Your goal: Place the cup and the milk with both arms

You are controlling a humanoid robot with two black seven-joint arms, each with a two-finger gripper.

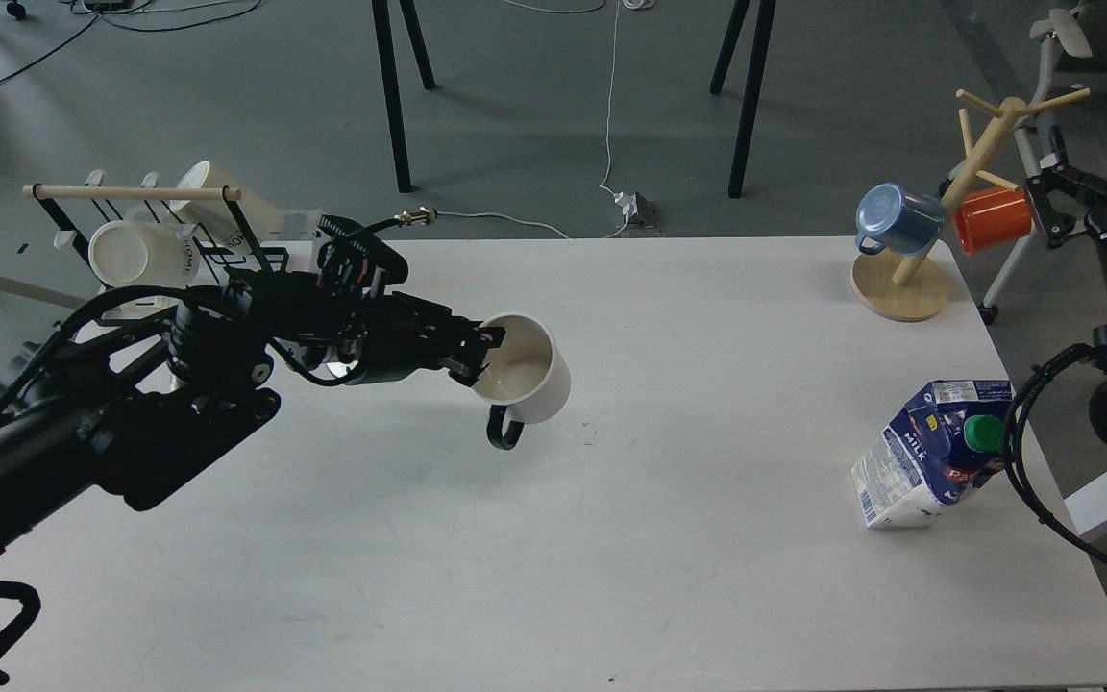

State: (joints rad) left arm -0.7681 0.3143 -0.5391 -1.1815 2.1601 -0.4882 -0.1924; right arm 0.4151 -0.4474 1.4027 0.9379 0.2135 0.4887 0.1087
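Lettering reading "MILK" shows white on the dark blue face of the milk, a gable-top carton with a green cap that stands tilted near the right edge of the white table; smaller print on its white side is too fine for us to read. On the rack at the far left corner, the white cups show no lettering and are partly hidden by our arm.

Our left gripper is clenched on the near rim of the cup, one finger inside the pale mouth. We hold it above the table left of centre, tipped on its side, its black handle hanging downward.

Between cup and carton the tabletop lies bare, and the front half is free as well.

Our right gripper sits beyond the right table edge by the wooden mug tree, which bears a blue mug and an orange mug. It is dark and seen partly cut off, but we can tell that it is open
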